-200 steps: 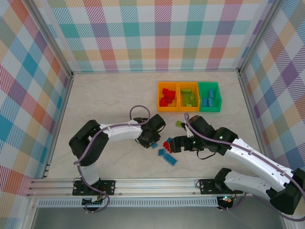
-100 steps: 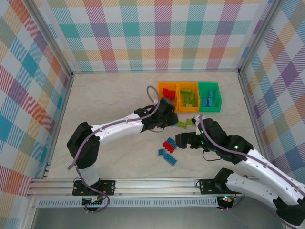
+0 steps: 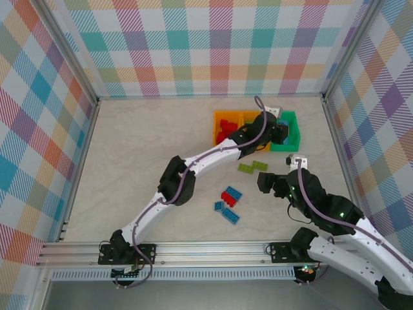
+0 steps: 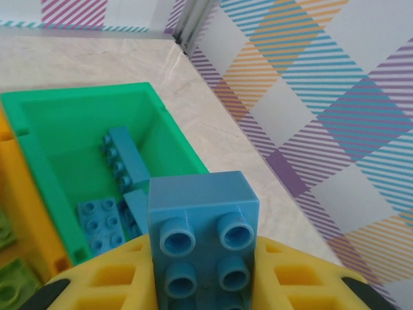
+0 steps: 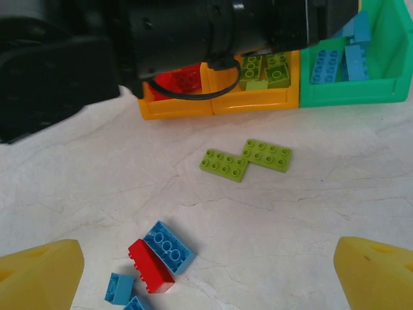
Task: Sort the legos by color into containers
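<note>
The left arm (image 3: pixel 193 169) reaches in one long diagonal from its base at the near edge of the tabletop (image 3: pixel 142 161) out to the bins near the far edge, right of centre. The left gripper (image 3: pixel 276 132) hangs over the green bin (image 3: pixel 292 139), the rightmost of the three. Its yellow fingers (image 4: pixel 110 281) are clamped on a blue brick (image 4: pixel 201 219), studs facing the wrist camera, with the bin's inside below and beyond it. Several blue bricks (image 4: pixel 97 223) already lie in that bin. The left orange bin (image 5: pixel 174 108) holds red bricks (image 5: pixel 184 79), and the middle orange bin (image 5: pixel 258 100) holds green bricks (image 5: pixel 264 70). The right arm (image 3: pixel 335 216) is bent back toward its base at the near right. The right gripper (image 3: pixel 266 182) is high over the tabletop between the bins and the near edge, facing the bins. Its fingers (image 5: pixel 45 271) stand wide apart with nothing between them. Two lime plates (image 5: pixel 245 159) lie touching corner to corner on the tabletop just in front of the bins. Nearer the near edge, a red brick (image 5: pixel 150 266) lies against another blue one (image 5: pixel 169 245), with small blue pieces (image 3: pixel 226 212) close beside them.
</note>
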Controlling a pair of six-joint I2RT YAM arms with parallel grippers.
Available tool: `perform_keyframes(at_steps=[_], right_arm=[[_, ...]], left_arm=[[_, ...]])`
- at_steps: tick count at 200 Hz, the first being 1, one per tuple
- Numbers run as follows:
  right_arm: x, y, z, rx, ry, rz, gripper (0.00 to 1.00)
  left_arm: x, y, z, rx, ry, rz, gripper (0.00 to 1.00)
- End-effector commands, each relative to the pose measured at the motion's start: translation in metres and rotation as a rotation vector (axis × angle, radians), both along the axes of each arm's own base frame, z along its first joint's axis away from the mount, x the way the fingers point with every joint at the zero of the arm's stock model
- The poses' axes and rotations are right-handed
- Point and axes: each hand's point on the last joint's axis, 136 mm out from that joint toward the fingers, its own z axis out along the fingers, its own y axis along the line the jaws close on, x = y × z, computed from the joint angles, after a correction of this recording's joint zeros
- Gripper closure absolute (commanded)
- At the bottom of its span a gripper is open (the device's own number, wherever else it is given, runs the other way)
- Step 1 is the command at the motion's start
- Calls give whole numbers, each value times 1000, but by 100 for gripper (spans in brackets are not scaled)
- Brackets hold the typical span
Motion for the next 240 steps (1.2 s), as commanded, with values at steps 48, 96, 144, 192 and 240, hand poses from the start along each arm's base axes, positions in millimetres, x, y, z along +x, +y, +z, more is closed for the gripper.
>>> perform_keyframes(at_steps=[48, 96, 144, 192, 240], right_arm=[[-7, -7, -11, -8, 40, -19, 0], [-8, -8, -18, -11, 58, -25, 0], [-10, 18, -32, 0, 93, 101, 0], [-8, 84, -87, -34, 287, 335, 0], [1, 116, -139, -125, 469, 404, 6]], left_arm=[[35, 4, 33, -92, -121, 78, 43], [-13, 33, 101, -171, -119, -23, 39], [-116, 137, 132, -197, -212, -114, 38], [-236, 229, 126, 83, -344, -271, 33], [-310, 330, 122, 290, -386, -394, 29]])
